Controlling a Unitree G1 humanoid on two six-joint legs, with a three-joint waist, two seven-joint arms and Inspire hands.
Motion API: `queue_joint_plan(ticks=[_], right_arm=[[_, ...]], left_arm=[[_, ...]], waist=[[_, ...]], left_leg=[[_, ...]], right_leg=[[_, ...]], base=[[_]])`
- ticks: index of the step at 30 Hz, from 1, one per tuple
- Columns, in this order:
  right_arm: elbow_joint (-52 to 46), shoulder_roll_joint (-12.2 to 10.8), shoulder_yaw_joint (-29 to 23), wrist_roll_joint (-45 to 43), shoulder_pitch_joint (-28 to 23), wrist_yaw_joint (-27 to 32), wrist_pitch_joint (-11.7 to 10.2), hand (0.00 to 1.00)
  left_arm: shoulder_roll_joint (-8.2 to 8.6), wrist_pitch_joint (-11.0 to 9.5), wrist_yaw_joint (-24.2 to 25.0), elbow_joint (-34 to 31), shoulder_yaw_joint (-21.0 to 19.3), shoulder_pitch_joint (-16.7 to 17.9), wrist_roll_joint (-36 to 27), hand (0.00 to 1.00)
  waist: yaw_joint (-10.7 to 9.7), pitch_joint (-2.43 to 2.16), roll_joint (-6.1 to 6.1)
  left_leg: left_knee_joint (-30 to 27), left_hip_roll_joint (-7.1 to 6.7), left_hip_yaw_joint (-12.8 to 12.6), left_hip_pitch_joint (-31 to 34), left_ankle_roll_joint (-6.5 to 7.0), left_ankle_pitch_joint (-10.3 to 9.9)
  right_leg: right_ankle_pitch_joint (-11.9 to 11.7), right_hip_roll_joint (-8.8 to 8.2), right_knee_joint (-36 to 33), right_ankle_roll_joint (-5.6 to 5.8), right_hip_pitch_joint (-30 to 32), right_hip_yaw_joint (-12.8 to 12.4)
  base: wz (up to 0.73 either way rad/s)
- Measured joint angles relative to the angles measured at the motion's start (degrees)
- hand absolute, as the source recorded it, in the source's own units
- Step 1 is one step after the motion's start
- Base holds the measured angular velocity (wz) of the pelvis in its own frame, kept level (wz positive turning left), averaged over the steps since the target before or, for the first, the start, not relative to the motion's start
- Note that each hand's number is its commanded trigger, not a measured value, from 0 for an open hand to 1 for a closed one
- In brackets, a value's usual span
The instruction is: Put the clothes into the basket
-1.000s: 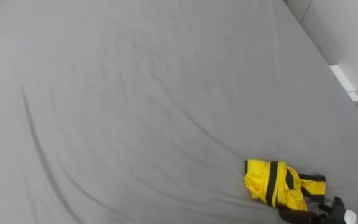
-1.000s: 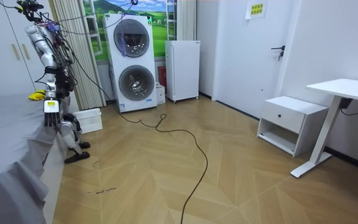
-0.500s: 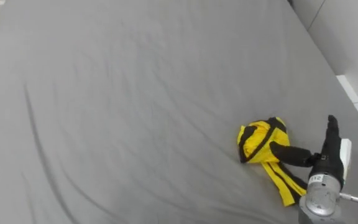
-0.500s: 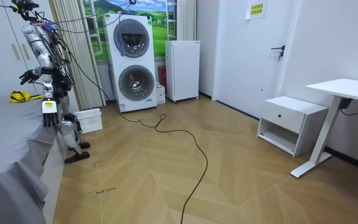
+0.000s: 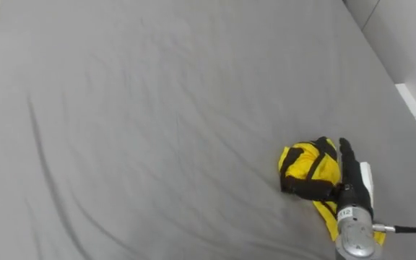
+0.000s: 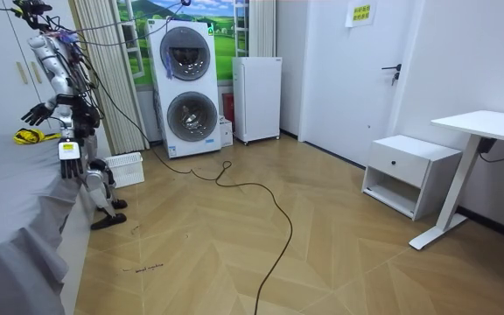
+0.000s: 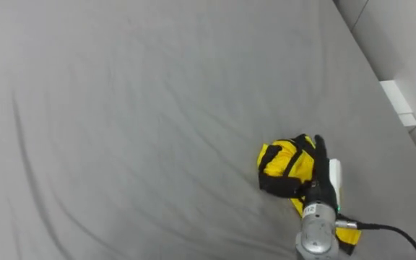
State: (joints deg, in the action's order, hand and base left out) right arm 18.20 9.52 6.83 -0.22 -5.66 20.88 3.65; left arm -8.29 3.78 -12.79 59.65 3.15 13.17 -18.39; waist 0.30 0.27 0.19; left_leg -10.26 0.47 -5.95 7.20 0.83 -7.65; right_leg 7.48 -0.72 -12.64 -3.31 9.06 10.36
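A yellow and black garment is seen bunched on the grey bed, toward the bed's right side and near the edge closest to the robot. The right hand is held above the bed, over the garment's right part. Its fingers are straight and spread apart, clamped on nothing, and in the room view the hand is seen raised clear of the cloth. The robot is stood against the bed's edge, and the left hand is hung down beside that edge; its grasp is too small to be read. A white basket is set on the floor off the bed's edge, behind the robot and well apart from the garment.
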Motion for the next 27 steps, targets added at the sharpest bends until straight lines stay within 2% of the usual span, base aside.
queue_joint_plan(ticks=[12,19,23,27], right_arm=[[6.0,0.0,1.3,0.9,0.4,-0.2,-0.2,0.0],[11.2,0.2,1.3,3.5,2.7,4.1,-0.6,0.0],[18.0,0.4,-1.9,5.5,8.2,6.4,-0.7,0.0],[19.7,1.1,-3.6,7.8,12.2,9.4,-1.2,0.0]], left_arm=[[-0.43,-0.1,0.0,0.1,1.6,-0.2,-0.1,0.0],[-0.74,-0.2,0.0,0.1,1.5,-0.5,0.4,0.0],[-0.77,-0.1,0.0,0.1,1.5,-0.4,0.5,0.0],[-0.82,0.0,0.0,-0.5,1.5,0.1,0.5,0.0]], waist=[[0.1,0.08,-0.12],[0.7,0.12,-0.15],[1.7,0.33,0.41],[1.8,0.34,1.11]], left_leg=[[0.0,-0.2,1.1,0.2,0.0,0.0],[-0.4,-0.21,1.8,1.4,0.0,0.0],[-0.5,-0.32,2.4,1.7,0.0,0.0],[-0.8,-0.4,2.9,2.5,-0.01,0.0]], right_leg=[[0.1,-0.16,0.2,0.08,-0.6,1.1],[0.0,-0.22,1.1,0.12,-0.5,2.5],[0.0,-0.37,1.2,0.13,-0.5,3.2],[0.1,-0.62,1.3,0.11,-0.3,4.6]], base=[[0.04],[0.1],[0.07],[0.15]])
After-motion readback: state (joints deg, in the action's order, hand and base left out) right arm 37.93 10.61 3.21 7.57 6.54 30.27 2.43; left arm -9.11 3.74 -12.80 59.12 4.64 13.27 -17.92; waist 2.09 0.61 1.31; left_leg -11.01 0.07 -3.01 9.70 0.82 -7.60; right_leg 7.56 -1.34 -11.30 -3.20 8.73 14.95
